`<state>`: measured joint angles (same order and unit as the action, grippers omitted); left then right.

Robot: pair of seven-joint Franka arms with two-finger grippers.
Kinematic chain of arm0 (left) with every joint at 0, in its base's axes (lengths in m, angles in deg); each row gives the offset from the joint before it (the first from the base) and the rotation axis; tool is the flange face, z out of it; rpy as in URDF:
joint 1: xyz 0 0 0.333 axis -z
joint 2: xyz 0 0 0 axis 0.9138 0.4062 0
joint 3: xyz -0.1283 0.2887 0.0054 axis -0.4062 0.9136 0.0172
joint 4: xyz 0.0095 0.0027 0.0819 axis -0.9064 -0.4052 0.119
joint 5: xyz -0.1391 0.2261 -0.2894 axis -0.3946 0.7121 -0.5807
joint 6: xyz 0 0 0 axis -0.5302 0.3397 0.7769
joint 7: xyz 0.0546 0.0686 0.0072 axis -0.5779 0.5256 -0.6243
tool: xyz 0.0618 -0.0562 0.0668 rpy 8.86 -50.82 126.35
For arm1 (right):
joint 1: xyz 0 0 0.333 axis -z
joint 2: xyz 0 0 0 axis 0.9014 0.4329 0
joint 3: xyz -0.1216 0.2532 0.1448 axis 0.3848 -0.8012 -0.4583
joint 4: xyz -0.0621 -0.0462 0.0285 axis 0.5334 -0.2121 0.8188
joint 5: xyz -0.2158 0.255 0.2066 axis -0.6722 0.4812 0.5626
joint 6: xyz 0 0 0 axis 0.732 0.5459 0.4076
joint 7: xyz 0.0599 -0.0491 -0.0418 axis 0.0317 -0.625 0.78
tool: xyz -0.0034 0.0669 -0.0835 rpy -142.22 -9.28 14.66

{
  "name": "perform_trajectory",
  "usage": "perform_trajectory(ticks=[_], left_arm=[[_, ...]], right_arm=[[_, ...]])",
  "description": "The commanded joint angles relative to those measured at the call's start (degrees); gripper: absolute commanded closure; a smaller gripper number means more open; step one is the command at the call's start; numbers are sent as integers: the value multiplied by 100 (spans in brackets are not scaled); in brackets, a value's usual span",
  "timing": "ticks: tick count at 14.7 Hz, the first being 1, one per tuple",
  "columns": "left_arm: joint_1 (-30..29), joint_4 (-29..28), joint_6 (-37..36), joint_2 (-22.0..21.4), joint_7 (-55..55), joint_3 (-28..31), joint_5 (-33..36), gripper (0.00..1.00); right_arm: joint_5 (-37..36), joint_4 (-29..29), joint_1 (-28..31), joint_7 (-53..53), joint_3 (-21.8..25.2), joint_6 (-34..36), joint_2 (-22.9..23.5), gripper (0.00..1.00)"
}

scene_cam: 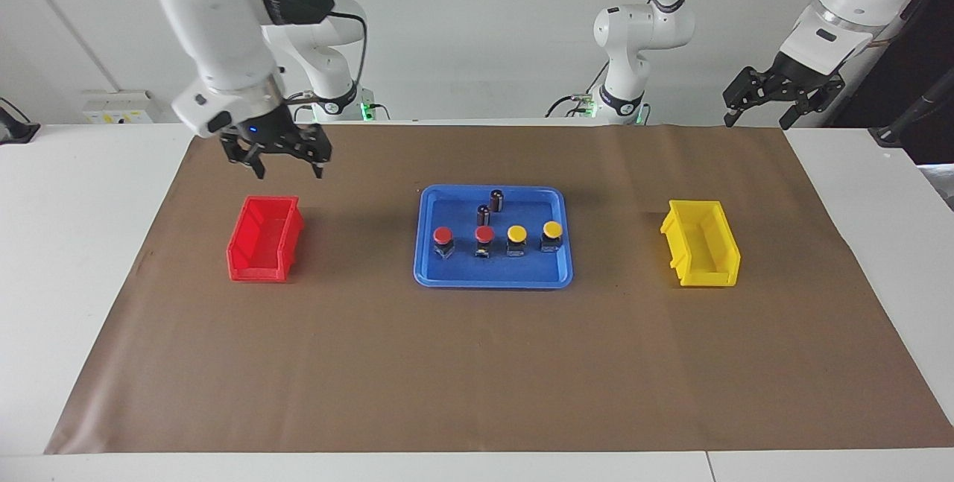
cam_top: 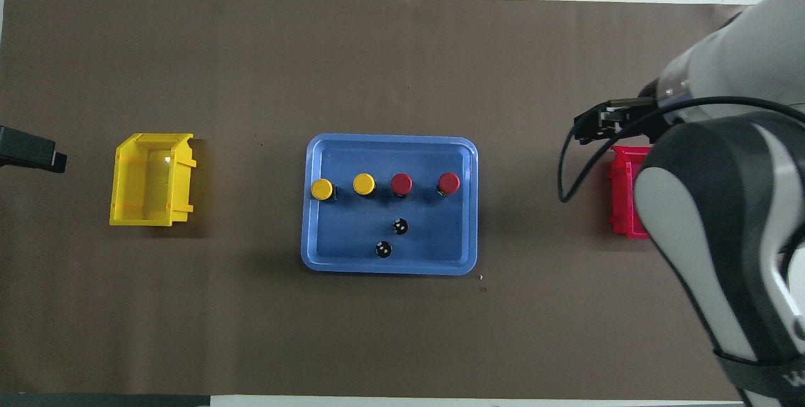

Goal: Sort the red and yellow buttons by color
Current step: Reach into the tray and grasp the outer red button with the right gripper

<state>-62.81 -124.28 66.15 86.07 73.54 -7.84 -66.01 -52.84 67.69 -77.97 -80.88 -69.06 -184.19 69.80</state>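
Four buttons stand in a row in a blue tray [scene_cam: 492,282] [cam_top: 390,140] at the middle of the mat. Two red buttons [scene_cam: 443,236] [scene_cam: 484,235] [cam_top: 448,183] [cam_top: 401,183] are toward the right arm's end. Two yellow buttons [scene_cam: 516,234] [scene_cam: 552,229] [cam_top: 364,184] [cam_top: 322,189] are toward the left arm's end. My right gripper [scene_cam: 287,167] [cam_top: 588,130] is open and empty, raised about over the red bin [scene_cam: 264,238] [cam_top: 622,199]. My left gripper [scene_cam: 759,121] [cam_top: 31,154] is open and empty. It waits, raised over the mat at the left arm's end.
Two dark cylinders with silver tops [scene_cam: 496,200] [scene_cam: 483,214] [cam_top: 383,249] [cam_top: 400,226] stand in the tray, nearer to the robots than the buttons. A yellow bin [scene_cam: 700,242] [cam_top: 151,179] sits toward the left arm's end. A brown mat [scene_cam: 477,378] covers the white table.
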Motion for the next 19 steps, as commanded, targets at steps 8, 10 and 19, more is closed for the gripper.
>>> perform_trajectory(ticks=[8,10,19], left_arm=[[-76,-198,-9,-180,53,-57,32,0],[-76,-198,-9,-180,53,-49,32,0],[-76,-189,-132,-215,36,-49,41,0]], right_arm=[[111,823,-1134,-1452,29,-2204,1113,3],[120,1097,-1230,-1452,11,-2390,1112,7],[129,1291,-1336,-1461,-15,-2426,1086,17]])
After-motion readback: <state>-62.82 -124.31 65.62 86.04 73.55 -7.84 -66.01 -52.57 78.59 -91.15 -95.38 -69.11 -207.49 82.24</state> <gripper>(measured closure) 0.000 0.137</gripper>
